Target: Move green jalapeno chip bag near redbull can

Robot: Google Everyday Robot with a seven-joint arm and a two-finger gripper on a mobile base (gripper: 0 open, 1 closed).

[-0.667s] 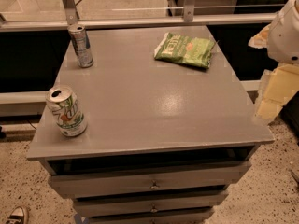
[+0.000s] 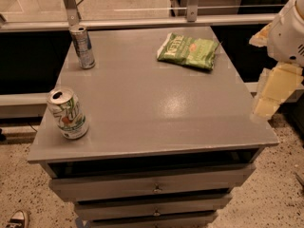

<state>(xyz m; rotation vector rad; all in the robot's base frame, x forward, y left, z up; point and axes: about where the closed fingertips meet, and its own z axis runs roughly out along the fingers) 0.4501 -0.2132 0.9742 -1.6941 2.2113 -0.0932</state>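
Note:
The green jalapeno chip bag [image 2: 187, 51] lies flat at the far right of the grey table top [image 2: 156, 108]. The redbull can [image 2: 82, 47], slim and silver-blue, stands upright at the far left corner, well apart from the bag. My gripper [image 2: 273, 93] hangs off the table's right edge, about midway along it, below the white arm housing [image 2: 289, 30]. It is in front of and to the right of the bag and touches nothing.
A wider white can with green markings [image 2: 68, 113] stands upright near the front left corner, its top open. The table is a drawer cabinet [image 2: 154, 188]. A metal rail [image 2: 142, 22] runs behind it. A shoe [image 2: 16, 219] shows at the bottom left.

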